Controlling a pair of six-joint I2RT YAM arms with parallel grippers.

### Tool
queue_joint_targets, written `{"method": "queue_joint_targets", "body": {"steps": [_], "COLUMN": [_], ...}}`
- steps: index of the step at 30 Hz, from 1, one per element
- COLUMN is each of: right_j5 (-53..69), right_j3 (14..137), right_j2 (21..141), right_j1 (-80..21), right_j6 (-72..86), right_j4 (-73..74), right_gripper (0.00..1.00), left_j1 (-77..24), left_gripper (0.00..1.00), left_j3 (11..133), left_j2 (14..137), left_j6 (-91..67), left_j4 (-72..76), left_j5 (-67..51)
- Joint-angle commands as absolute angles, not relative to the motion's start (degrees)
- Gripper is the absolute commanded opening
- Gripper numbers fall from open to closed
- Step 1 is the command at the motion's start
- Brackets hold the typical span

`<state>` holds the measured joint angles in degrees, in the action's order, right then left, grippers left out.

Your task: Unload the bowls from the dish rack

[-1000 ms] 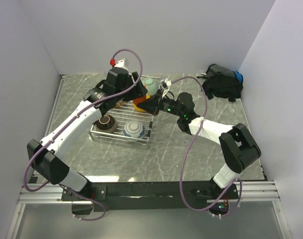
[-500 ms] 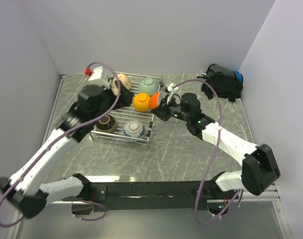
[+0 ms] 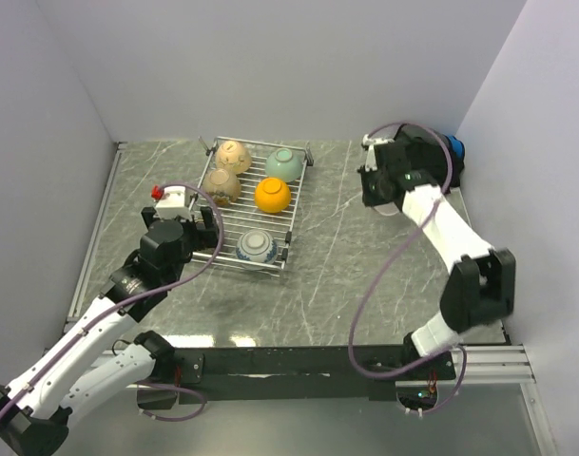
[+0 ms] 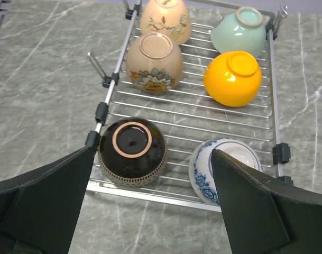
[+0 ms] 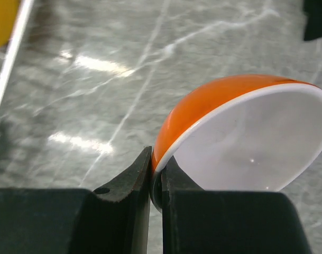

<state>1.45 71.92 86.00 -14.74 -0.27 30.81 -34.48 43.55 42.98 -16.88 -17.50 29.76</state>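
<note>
The dish rack [image 3: 296, 204] holds a tan bowl [image 3: 234, 152], a speckled brown bowl [image 3: 222, 183], a pale green bowl [image 3: 284, 164], a yellow-orange bowl [image 3: 273, 195] and a white bowl with blue pattern [image 3: 257, 247]. The left wrist view also shows a dark brown bowl [image 4: 132, 150] upside down at the rack's [image 4: 150, 193] near left corner. My left gripper [image 4: 152, 159] hovers open above the rack's near edge, holding nothing. My right gripper [image 5: 156, 169] is shut on the rim of an orange bowl [image 5: 213, 114], held tilted over the marble at the right. That bowl is partly hidden in the top view.
A black bag [image 3: 432, 152] with a blue part lies at the back right, close behind my right gripper [image 3: 376, 185]. White walls enclose the table on three sides. Bare marble lies between the rack and the bag.
My left arm has drawn back from the rack's far side to its near left corner and its gripper has opened. My right arm has carried the orange bowl from the rack toward the bag.
</note>
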Motion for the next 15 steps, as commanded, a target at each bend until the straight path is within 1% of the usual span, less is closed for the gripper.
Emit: {"method": "queue_joint_targets", "body": {"steps": [1, 7, 15], "right_j5": [-4.4, -10.5, -10.8], "right_j3": [82.7, 88.5, 92.1], "right_j2": [96.4, 106.9, 114.1], "right_j1": [-11.3, -9.3, -8.7], "right_j6": [-1.9, -1.5, -2.1], "right_j4": [45.6, 51.8, 53.8], "right_gripper": [0.00, 0.00, 0.00], "left_j1": [-34.4, -34.1, -31.4], "left_gripper": [0.99, 0.99, 0.99], "left_j3": [43.6, 42.9, 43.0], "left_j2": [39.9, 38.2, 38.3], "left_j6": [-16.7, -16.4, -17.1], "left_j4": [-14.0, -13.7, -13.8], "left_j5": [33.4, 34.0, 31.0]}}
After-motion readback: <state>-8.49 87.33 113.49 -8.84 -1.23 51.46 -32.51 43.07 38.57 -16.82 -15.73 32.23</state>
